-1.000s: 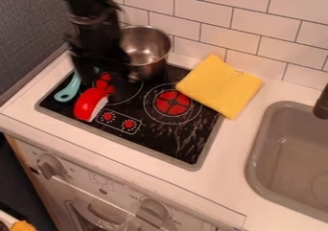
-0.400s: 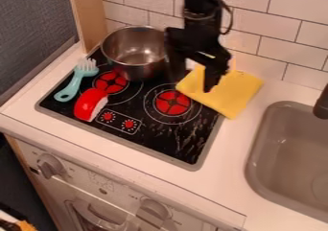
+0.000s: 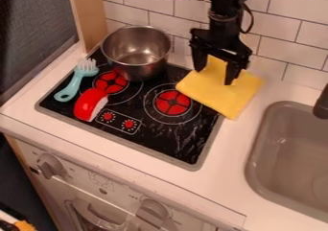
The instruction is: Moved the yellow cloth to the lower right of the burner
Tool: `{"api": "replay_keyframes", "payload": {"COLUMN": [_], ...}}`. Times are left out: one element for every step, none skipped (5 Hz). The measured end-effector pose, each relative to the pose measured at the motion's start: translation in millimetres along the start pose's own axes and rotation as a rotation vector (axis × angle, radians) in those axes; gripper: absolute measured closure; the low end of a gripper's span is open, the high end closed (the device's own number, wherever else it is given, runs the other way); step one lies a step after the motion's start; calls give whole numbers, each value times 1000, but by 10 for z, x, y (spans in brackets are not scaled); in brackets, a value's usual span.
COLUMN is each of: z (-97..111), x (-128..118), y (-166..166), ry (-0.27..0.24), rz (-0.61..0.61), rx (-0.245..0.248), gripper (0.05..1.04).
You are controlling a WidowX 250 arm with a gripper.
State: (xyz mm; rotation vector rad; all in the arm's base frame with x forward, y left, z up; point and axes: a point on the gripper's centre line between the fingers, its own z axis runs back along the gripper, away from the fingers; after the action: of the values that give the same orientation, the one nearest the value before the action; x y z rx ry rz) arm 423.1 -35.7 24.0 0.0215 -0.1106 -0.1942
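Note:
The black gripper hangs over the upper half of the yellow cloth, open, its two fingers spread apart and pointing down. Whether the fingertips touch the cloth I cannot tell. Folded flat, the cloth lies across the stove's upper right edge and the white counter beside it. Left of the cloth, on the black stove top, is the right-hand red burner.
A steel pot stands at the stove's back. A teal brush and a red and white toy piece lie at the left. The grey sink is at the right, with a dark faucet.
The arm has swung from the left side, over the pot, to the right and now stands above the cloth. The cloth has not moved.

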Motion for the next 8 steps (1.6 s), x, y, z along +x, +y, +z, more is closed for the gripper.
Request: {"api": "replay_keyframes", "payload": {"z": [-63, -127, -114, -92, -41, 19, 63, 129], "x": [15, -103, -311, -635, -953, -1336, -1630, -1692], "y": [-27, -21, -1, 75, 143, 122, 69, -6], "ry": [1, 9, 32, 55, 69, 71, 72, 58], "rz": [0, -4, -13, 4, 10, -13, -18, -26], "rx": [-17, -2, 18, 16, 20, 36, 34, 24], "gripper": [83, 83, 84, 84, 84, 84, 84, 84]}}
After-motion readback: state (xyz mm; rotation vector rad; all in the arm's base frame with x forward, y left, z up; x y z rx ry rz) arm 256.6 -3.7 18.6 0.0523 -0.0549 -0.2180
